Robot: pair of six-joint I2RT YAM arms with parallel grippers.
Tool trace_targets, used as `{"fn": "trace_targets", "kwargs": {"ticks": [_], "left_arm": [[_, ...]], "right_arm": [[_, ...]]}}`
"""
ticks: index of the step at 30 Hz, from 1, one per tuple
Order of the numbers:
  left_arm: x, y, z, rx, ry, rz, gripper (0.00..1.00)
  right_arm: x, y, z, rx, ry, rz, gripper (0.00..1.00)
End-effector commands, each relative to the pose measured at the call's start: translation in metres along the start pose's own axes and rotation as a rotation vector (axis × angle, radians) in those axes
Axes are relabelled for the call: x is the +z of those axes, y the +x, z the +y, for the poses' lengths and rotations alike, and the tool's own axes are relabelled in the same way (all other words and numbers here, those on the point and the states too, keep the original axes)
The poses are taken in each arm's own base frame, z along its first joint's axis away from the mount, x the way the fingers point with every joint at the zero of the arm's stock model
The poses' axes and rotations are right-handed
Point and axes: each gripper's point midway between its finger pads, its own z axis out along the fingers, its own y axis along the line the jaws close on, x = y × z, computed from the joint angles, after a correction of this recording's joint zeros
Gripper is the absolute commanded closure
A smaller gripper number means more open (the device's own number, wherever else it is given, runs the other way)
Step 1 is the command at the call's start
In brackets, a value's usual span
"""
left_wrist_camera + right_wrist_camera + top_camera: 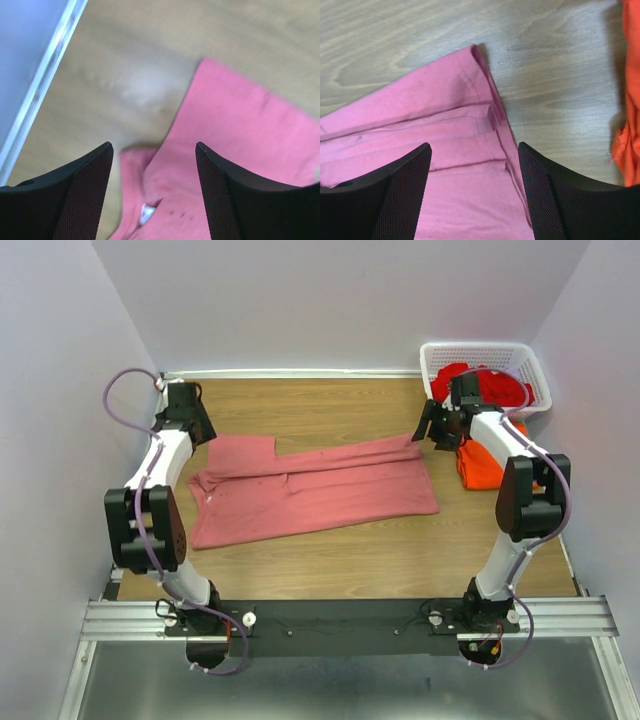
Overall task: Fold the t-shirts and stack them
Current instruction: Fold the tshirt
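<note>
A large salmon-pink t-shirt (315, 492) lies partly folded lengthwise across the wooden table. My left gripper (192, 420) is open and empty above its far left end, over the collar with a white label (146, 214); the pink cloth (240, 130) fills that view's right. My right gripper (432, 427) is open and empty above the shirt's far right corner, where folded hems (492, 117) overlap. A folded bright orange t-shirt (482, 466) lies right of it, its edge in the right wrist view (629, 100). Deep red t-shirts (478, 383) lie in the basket.
A white plastic lattice basket (534, 367) stands at the back right corner. Lilac walls enclose the table on three sides, with a white strip (42, 85) along the back wall base. The arms' mounting rail (340, 618) runs along the near edge.
</note>
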Motion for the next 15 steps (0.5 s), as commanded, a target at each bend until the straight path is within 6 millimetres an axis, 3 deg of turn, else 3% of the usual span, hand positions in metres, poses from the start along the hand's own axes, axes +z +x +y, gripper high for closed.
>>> {"fn": "trace_targets", "kwargs": {"ticks": [1,4,6,15], "left_arm": [[0.018,-0.004,-0.036,0.066,0.032,0.014,0.29],[0.032,-0.007,-0.058,0.081,0.064,0.036,0.32],[0.039,-0.004,-0.086,0.121,0.106,0.048,0.33],[0.079,0.013,-0.108,0.160,0.132,0.124,0.35]], "right_arm": [[-0.012,0.009,-0.003,-0.018,0.014,0.010,0.23],[-0.015,0.015,0.001,-0.023,-0.003,0.019,0.22],[-0.016,0.019,0.002,-0.027,-0.012,0.028,0.22],[-0.022,0.040,-0.002,-0.044,-0.022,0.059,0.22]]}}
